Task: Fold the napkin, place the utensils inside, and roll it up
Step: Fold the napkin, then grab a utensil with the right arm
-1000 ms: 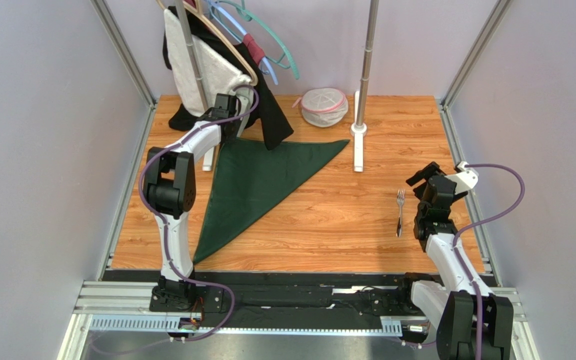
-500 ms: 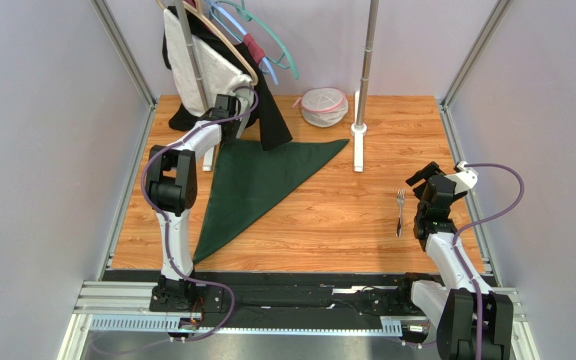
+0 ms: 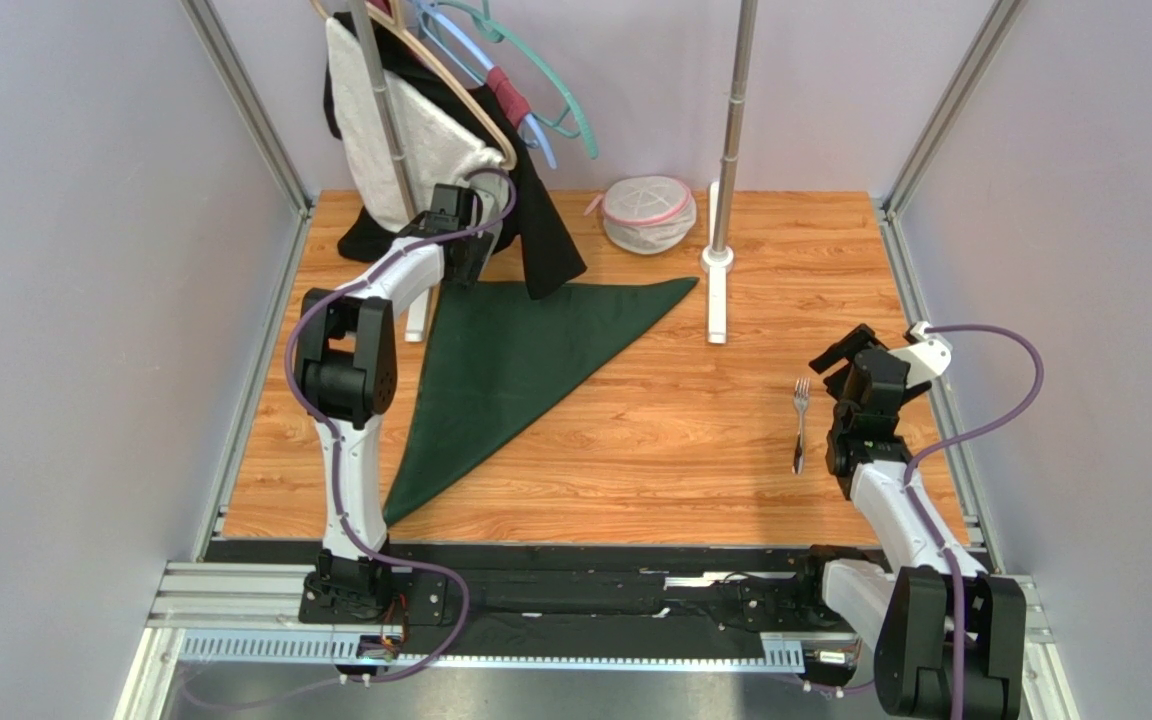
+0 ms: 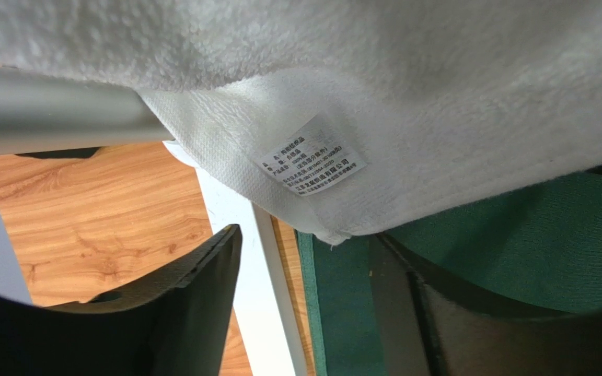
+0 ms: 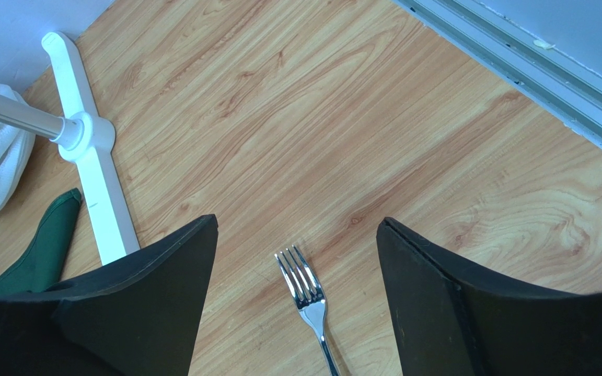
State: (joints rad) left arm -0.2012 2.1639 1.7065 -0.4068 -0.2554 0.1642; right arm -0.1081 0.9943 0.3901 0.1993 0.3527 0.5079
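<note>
The dark green napkin lies flat on the wooden table, folded into a triangle, with its long edge running from back right to front left. My left gripper hovers over its far left corner, under a hanging white towel. In the left wrist view this gripper is open with nothing between its jaws, and the napkin's edge shows below. A silver fork lies on the right, tines pointing away. My right gripper is open beside it. The right wrist view shows the fork between the spread fingers.
A clothes rack with hangers, a black garment and the white towel stands at the back left. A pole on a white base rises at the back centre, with a white mesh bag beside it. Metal frame rails border the table.
My left gripper has gone from shut to open over the napkin's far corner, with its arm shifting slightly. The napkin, the fork and the right arm have stayed put.
</note>
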